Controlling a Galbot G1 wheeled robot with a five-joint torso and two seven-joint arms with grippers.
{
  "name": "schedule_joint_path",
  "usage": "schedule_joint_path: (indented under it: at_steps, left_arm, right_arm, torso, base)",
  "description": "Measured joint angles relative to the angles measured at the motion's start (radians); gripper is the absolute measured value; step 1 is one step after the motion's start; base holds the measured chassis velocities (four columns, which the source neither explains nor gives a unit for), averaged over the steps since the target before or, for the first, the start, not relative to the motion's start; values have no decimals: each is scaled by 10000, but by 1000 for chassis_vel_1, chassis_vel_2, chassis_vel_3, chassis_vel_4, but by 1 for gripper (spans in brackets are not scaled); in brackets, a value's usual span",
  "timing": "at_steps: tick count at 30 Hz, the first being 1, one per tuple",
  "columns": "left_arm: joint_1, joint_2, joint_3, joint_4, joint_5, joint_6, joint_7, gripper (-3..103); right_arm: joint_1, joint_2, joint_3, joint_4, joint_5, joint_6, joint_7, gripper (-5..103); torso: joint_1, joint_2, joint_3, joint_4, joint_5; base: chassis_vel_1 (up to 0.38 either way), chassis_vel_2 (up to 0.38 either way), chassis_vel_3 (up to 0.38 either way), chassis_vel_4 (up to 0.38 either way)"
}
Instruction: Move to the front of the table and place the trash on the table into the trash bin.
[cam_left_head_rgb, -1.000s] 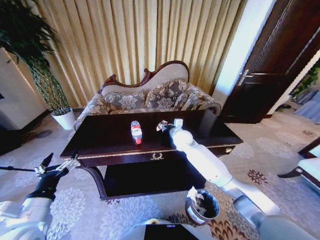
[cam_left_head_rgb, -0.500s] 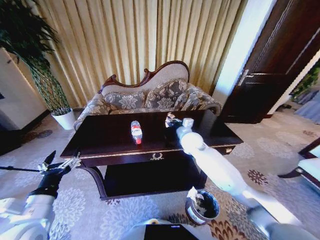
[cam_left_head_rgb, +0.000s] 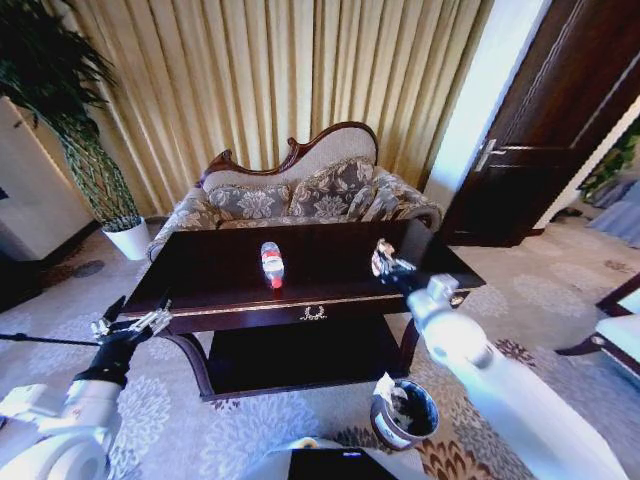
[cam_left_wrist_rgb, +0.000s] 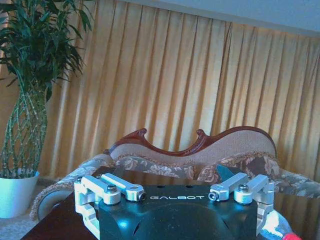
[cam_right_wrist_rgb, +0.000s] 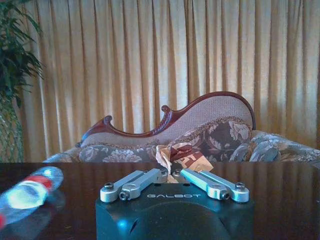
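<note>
As I read the head view, largest item first:

Table (cam_left_head_rgb: 210, 275): I see the dark glossy top in front of my rig, gold trim and emblem on its front edge, a lower shelf beneath; a patterned sofa (cam_left_head_rgb: 300, 190) stands just behind it.

Right arm: I have it reaching from the lower right over the table's right part; the right gripper (cam_left_head_rgb: 385, 262) hangs above the right end of the top.

Left arm: I see it low at my left, off the table's left front corner; the left gripper (cam_left_head_rgb: 135, 322) has its fingers spread apart and carries nothing.

Trash bin (cam_left_head_rgb: 405, 412): round dark shiny bin on the carpet by the table's right front leg, well below the right gripper; I make out pale crumpled material inside and a white piece against its far left rim, though what each piece is I cannot tell.

Bottle (cam_left_head_rgb: 271, 264): clear, red-and-white label, red cap toward me, lying on its side near the middle of the tabletop, well apart from both grippers.

Wrapper (cam_right_wrist_rgb: 181, 157): crumpled, brownish and pale, pinched between the right gripper's fingertips and lifted clear of the tabletop.
</note>
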Motion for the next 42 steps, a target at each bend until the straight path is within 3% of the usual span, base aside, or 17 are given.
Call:
schedule_joint_path:
  at_steps: [5,12,32,42]
  left_arm:
    - [-44,75,34,-41,-46,61,-27,100]
    - [123,17,75,-46,-38,62,-6,100]
    - [156,-37,0,-55,-54,43,7,100]
    - [145,-42,22,-56,-22,43,21,100]
  right_arm:
    - [-1570,587,759,778,-535,104,-12,0]
    - [-2395,1137,1065,912,-1036,177,-2,0]
    - [-2637,1287,1335,429,-1219,403,30,0]
    - [-3443,1487,2258,-1269,-1185,481,-228,0]
  torso:
    - [0,0,-1,-5,0]
    - [-1,0,0,-1,0]
    - [1,-1,1,-1,0]
    - [1,-1,1,-3,1]
  base:
    - [0,0,0,0]
    - [0,0,0,0]
    - [0,0,0,0]
    - [0,0,0,0]
